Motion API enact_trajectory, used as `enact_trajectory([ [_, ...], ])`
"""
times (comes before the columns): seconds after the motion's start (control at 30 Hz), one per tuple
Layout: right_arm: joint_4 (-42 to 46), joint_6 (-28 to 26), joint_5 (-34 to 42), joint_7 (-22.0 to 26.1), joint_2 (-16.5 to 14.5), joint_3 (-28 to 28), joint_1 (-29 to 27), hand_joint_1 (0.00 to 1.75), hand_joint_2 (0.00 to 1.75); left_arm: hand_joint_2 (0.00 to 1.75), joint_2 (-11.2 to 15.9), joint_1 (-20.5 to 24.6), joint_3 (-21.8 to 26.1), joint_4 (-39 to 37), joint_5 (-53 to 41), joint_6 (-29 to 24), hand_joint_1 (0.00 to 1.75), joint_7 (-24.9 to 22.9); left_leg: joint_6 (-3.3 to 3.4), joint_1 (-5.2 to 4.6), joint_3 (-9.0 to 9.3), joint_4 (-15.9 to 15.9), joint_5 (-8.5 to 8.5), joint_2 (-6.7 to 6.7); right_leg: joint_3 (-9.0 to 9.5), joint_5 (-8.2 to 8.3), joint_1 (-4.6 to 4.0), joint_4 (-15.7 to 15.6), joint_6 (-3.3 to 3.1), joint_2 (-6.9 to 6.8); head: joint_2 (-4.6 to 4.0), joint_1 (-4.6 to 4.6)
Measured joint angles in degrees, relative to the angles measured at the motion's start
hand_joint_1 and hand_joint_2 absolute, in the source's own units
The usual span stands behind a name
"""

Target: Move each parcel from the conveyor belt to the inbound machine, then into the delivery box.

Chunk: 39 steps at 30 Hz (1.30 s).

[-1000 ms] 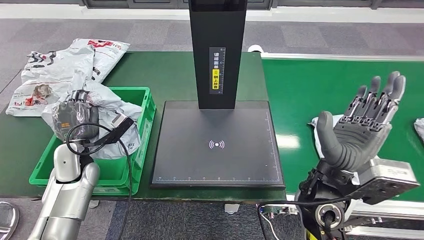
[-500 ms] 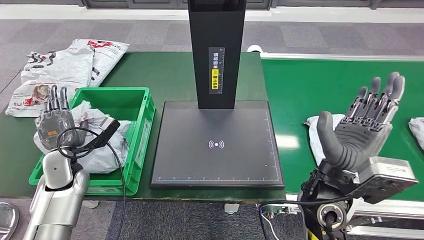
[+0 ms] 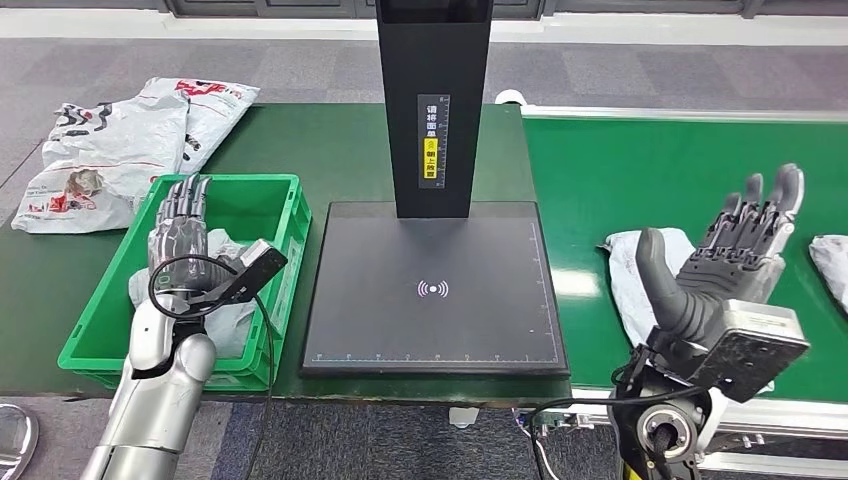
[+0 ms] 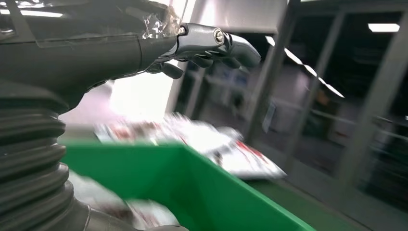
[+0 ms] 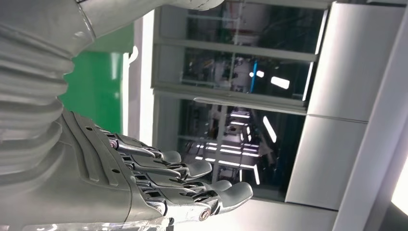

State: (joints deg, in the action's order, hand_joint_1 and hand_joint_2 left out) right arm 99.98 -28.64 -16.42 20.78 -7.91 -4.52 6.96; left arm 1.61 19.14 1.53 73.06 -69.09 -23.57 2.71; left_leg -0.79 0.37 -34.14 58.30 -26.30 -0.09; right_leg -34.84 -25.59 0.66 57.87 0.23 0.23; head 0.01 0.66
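A grey parcel [image 3: 228, 305] lies crumpled in the green delivery box [image 3: 275, 195] at the left. My left hand [image 3: 178, 228] hovers over the box with fingers stretched out, holding nothing; in the left wrist view the hand [image 4: 202, 43] is above the box wall [image 4: 211, 192]. My right hand [image 3: 722, 262] is open, palm up, above the green conveyor belt [image 3: 650, 170]. A white parcel [image 3: 632, 270] lies on the belt, partly hidden behind that hand. Another parcel [image 3: 832, 262] shows at the right edge. The inbound machine's black plate [image 3: 435, 290] is bare.
The machine's black column [image 3: 433, 100] rises behind the plate. Several printed white parcels [image 3: 120, 135] are piled on the green table behind the box. A cable and small black module [image 3: 240, 275] hang off my left wrist.
My left hand has swung from the box's left side to above it, fingers now straight. The parcel has sunk lower in the box. The belt parcels have drifted left; my right hand has dropped slightly.
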Motion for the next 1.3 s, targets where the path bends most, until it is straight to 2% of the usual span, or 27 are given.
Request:
enact_trajectory([
  [0.07, -0.8, -0.6, -2.1, -1.1, 0.0, 0.6, -0.1, 0.0, 1.75, 1.75, -1.2, -0.2, -1.2, 1.1, 6.9, 2.0, 0.0, 3.4, 0.0, 0.0, 0.0, 0.0, 0.0, -0.01, 0.0, 0.0, 0.0, 0.0, 0.0, 0.0, -0.01, -0.01],
  [0.2, -4.4, -1.4, -6.4, -3.6, 0.0, 2.1, -0.1, 0.0, 1.75, 1.75, -3.9, -1.2, -5.7, 5.3, 27.8, 8.1, 0.0, 10.1, 0.02, -0.01, -0.01, 0.0, -0.01, -0.02, 0.03, 0.0, 0.02, 0.0, 0.0, -0.01, -0.01, -0.01],
  [0.27, -6.5, -1.8, -7.6, -4.6, 0.0, 2.9, -0.1, 0.0, 1.75, 1.75, -4.9, -1.9, -8.4, 7.2, 36.1, 10.3, 0.0, 12.1, 0.03, -0.03, -0.01, 0.0, -0.02, -0.03, 0.03, 0.0, 0.04, 0.0, 0.01, -0.01, -0.01, -0.01],
  [0.33, -8.2, -2.2, -8.4, -5.2, 0.0, 3.4, -0.1, 0.0, 1.75, 1.75, -5.8, -2.3, -11.2, 8.9, 40.2, 11.0, 0.0, 12.8, 0.04, -0.06, -0.02, 0.0, -0.03, -0.03, 0.03, 0.0, 0.07, 0.0, 0.02, -0.03, -0.01, -0.02],
  [0.47, -10.1, -2.7, -9.1, -5.8, 0.0, 4.5, -0.3, 0.0, 1.75, 1.75, -6.5, -2.4, -14.5, 10.6, 43.5, 11.7, 0.0, 13.4, 0.02, -0.07, 0.01, 0.0, -0.04, -0.01, 0.01, 0.0, 0.06, 0.0, 0.01, -0.01, 0.0, -0.02],
  [0.6, -11.6, -4.6, -11.2, -7.7, 0.0, 6.2, -1.3, 0.0, 1.75, 1.75, -7.5, -2.4, -17.2, 11.5, 49.8, 15.0, 0.0, 14.8, 0.01, -0.06, 0.02, 0.0, -0.04, -0.05, 0.02, -0.01, 0.02, 0.0, 0.01, -0.07, 0.0, -0.02],
  [0.83, -14.6, -8.4, -21.1, -12.6, 0.0, 11.4, -4.5, 0.0, 1.75, 1.75, -9.3, -2.2, -23.3, 11.3, 54.8, 17.5, 0.0, 15.1, 0.05, -0.07, -0.01, 0.0, -0.08, -0.05, 0.02, -0.03, 0.1, 0.0, 0.04, -0.07, 0.0, -0.02],
  [1.03, -15.8, -8.5, -22.2, -12.9, 0.0, 13.4, -5.4, 0.0, 1.75, 1.75, -9.6, -2.2, -24.7, 11.2, 55.3, 17.5, 0.0, 15.1, 0.04, -0.08, 0.01, 0.0, -0.08, -0.03, 0.01, -0.03, 0.09, 0.0, 0.04, -0.04, -0.01, -0.02],
  [1.3, -20.1, -9.8, -37.0, -22.4, 0.0, 17.8, -6.5, 0.0, 1.75, 1.75, -10.0, -2.2, -25.4, 10.8, 55.8, 17.5, 0.0, 15.1, 0.05, -0.07, 0.0, 0.0, -0.09, -0.04, 0.03, -0.04, 0.09, 0.0, 0.05, -0.04, 0.0, -0.02],
])
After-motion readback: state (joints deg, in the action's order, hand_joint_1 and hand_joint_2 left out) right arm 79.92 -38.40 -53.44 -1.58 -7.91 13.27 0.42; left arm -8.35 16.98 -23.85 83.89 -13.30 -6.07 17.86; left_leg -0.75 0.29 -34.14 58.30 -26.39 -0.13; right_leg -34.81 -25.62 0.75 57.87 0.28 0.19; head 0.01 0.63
